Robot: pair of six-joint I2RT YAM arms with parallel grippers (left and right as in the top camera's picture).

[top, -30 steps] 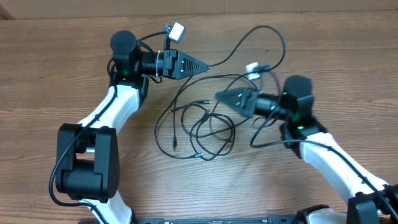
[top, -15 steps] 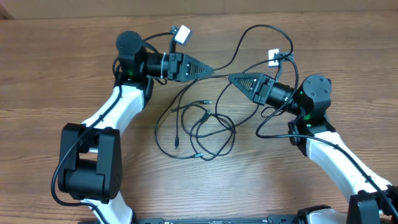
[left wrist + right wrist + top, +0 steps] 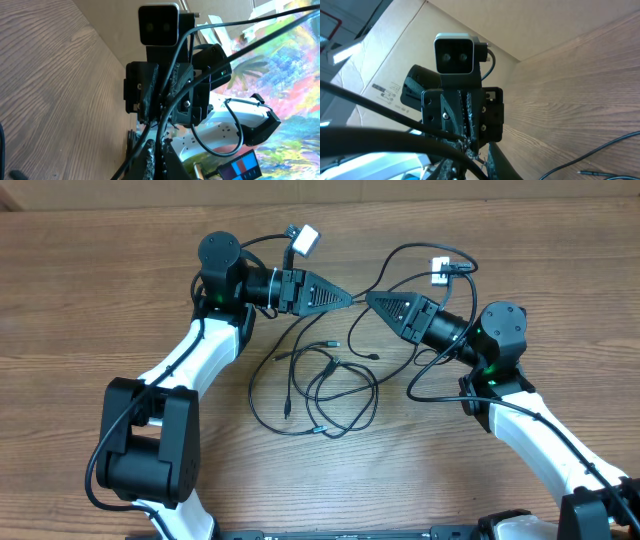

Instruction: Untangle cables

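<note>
The left arm point(image 3: 195, 360) and right arm point(image 3: 540, 435) are clad in white shells between black cylindrical joints, and a small green light point(image 3: 211, 302) is shown on the right arm. Black, wedge-shaped bodies are tapered into the left gripper point(image 3: 345, 298) and right gripper point(image 3: 374, 301). A white, two-lensed camera point(image 3: 306, 238) is bracketed above each wrist, and thick black cables point(image 3: 89, 472) are looped alongside.

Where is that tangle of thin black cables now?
Overhead, the thin black cables lie looped centrally on the wooden table, below the left gripper and right gripper.
</note>
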